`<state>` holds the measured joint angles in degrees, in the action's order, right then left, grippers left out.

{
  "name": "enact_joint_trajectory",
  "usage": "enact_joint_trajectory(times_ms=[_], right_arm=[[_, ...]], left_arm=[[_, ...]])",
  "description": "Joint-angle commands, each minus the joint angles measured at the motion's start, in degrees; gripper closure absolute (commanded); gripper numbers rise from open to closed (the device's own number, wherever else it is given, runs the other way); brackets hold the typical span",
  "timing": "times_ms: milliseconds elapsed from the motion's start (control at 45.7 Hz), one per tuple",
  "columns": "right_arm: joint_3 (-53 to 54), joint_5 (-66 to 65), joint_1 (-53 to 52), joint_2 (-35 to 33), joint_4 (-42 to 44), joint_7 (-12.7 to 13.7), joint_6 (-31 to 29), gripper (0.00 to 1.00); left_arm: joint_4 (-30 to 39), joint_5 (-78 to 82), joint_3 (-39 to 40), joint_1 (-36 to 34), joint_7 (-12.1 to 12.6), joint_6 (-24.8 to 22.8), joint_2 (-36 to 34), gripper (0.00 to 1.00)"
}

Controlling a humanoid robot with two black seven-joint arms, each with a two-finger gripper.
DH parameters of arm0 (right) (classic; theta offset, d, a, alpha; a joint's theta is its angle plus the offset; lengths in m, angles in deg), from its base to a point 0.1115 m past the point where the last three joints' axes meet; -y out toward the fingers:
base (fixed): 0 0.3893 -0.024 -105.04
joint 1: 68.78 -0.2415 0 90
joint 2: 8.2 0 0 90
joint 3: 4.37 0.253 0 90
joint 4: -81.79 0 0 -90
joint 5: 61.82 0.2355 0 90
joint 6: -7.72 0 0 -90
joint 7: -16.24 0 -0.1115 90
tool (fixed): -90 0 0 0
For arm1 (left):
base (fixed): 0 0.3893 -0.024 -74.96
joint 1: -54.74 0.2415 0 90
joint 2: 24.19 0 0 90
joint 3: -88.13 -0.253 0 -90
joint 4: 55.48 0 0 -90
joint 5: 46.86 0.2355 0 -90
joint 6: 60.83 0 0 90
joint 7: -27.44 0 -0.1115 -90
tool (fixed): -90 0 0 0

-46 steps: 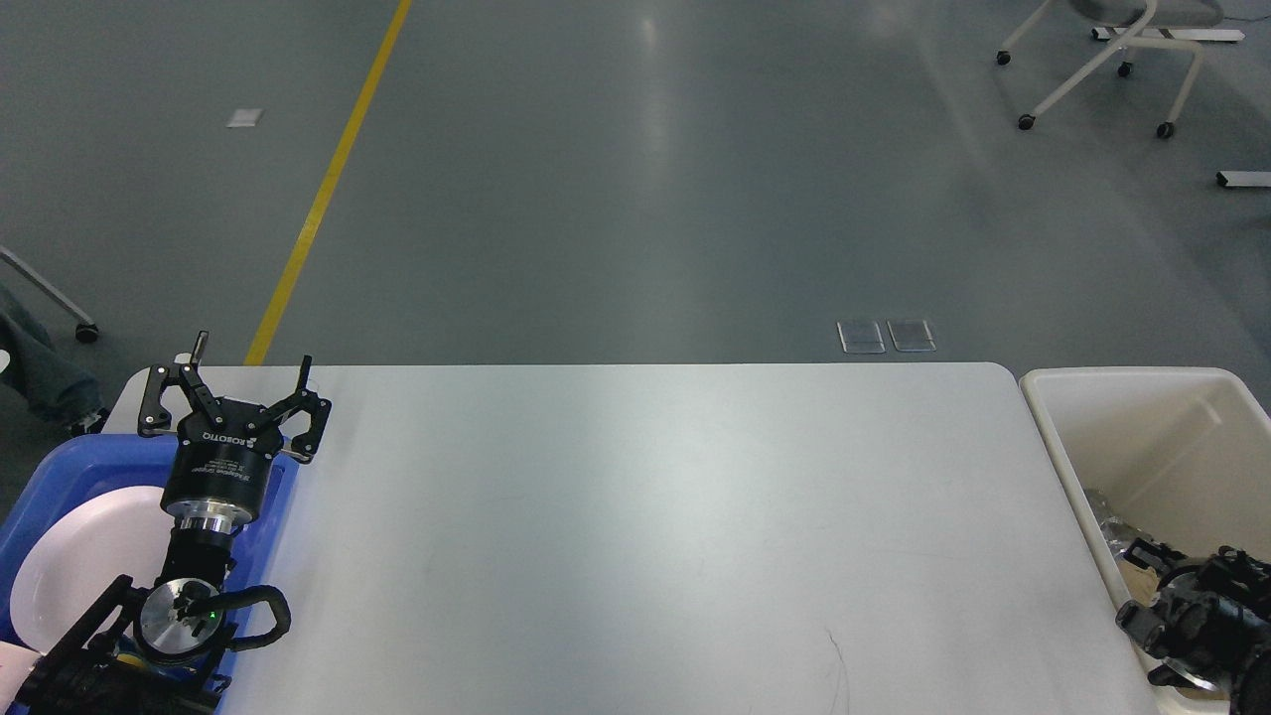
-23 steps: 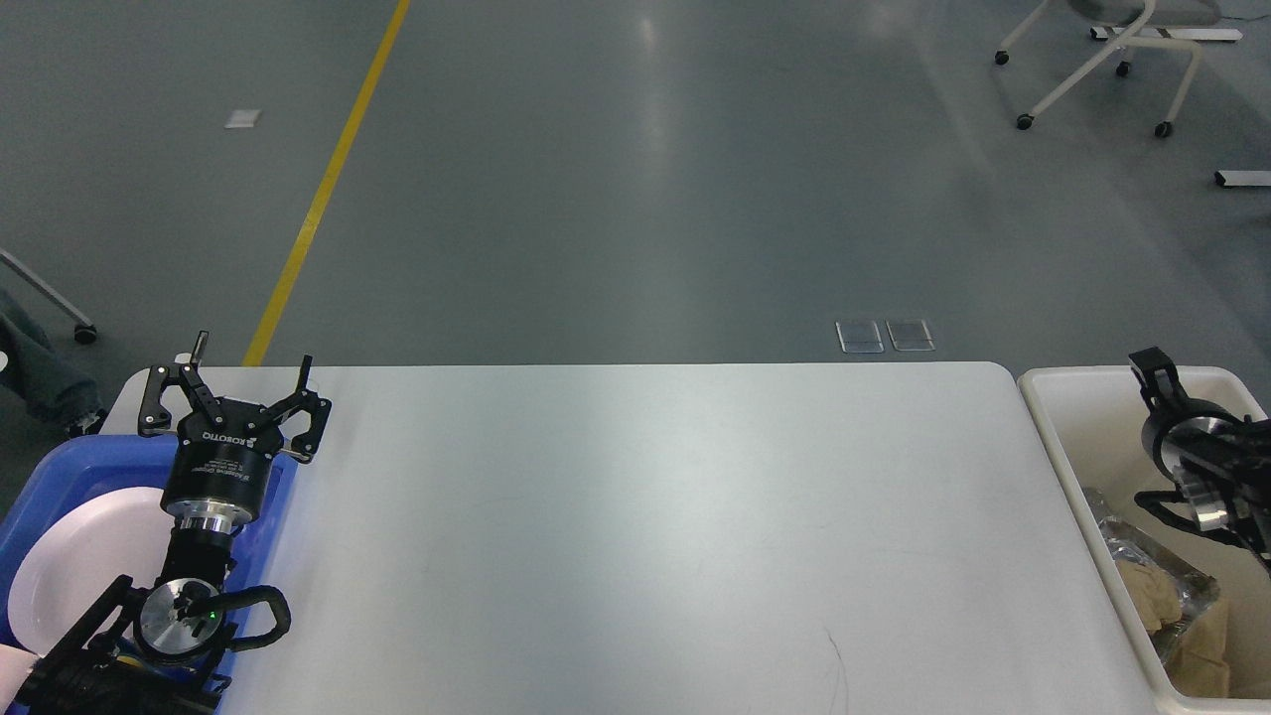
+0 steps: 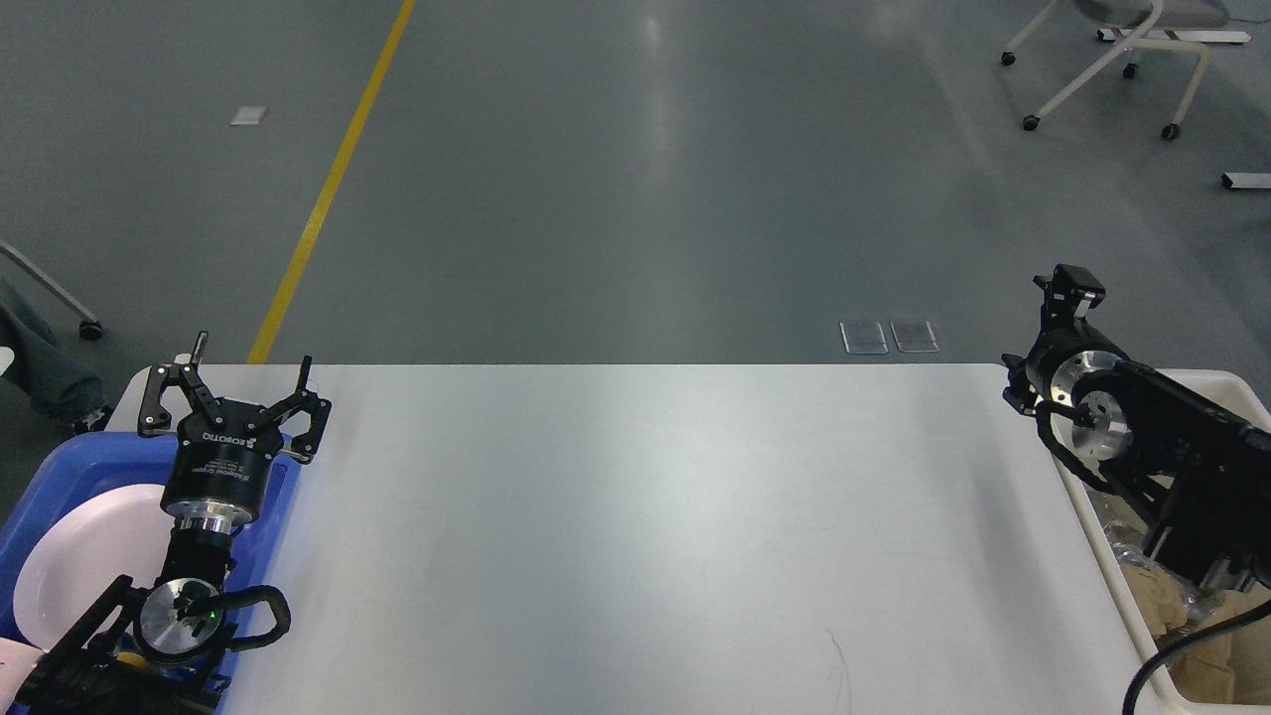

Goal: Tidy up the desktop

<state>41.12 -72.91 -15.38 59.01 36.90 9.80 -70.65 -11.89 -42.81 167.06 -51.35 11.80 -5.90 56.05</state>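
1. The right gripper (image 3: 1064, 290) has come up out of the cream-white bin (image 3: 1231, 382) at 3 o'clock and now hangs above the desktop's far right corner; a second ago it sat low inside the bin at about 4 o'clock, and half a second ago it was halfway up, over the bin's far end
2. Seen end-on and dark, its fingers cannot be told apart, so I cannot tell whether they are spread or pressed together; nothing shows hanging from it
3. With the arm lifted away, crumpled brown and silvery rubbish (image 3: 1157, 586) shows in the bin's near end
4. The left gripper (image 3: 235, 392) has not shifted across the frames: it hovers at 9 o'clock over the far edge of the blue tray (image 3: 60, 467), fingers spread wide and holding nothing
5. A white plate (image 3: 89, 566) lies in the tray, partly hidden by the left arm, as it did before
6. The desktop (image 3: 635, 536) fills the middle and near part of the view, and I see nothing loose on it
7. My judgement: the right arm is pulling back after a drop into the bin, and the tidying looks finished or very near it
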Motion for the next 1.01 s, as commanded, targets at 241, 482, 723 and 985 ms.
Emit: enact_joint_trajectory(times_ms=[241, 482, 723, 985], right_arm=[[19.4, -12.5, 20.3, 8.9, -7.6, -19.4, -17.8, 0.00], [19.8, -6.1, 21.1, 10.0, -7.6, -21.4, -18.6, 0.00], [19.6, -6.2, 21.0, 10.0, -7.3, -21.3, -17.7, 0.00], [19.4, -5.4, 21.1, 10.1, -7.0, -21.3, -18.3, 0.00]], left_arm=[[0.0, 0.0, 0.0, 0.0, 0.0, 0.0, 0.0, 0.04], [0.0, 0.0, 0.0, 0.0, 0.0, 0.0, 0.0, 0.04], [0.0, 0.0, 0.0, 0.0, 0.0, 0.0, 0.0, 0.04], [0.0, 0.0, 0.0, 0.0, 0.0, 0.0, 0.0, 0.04]])
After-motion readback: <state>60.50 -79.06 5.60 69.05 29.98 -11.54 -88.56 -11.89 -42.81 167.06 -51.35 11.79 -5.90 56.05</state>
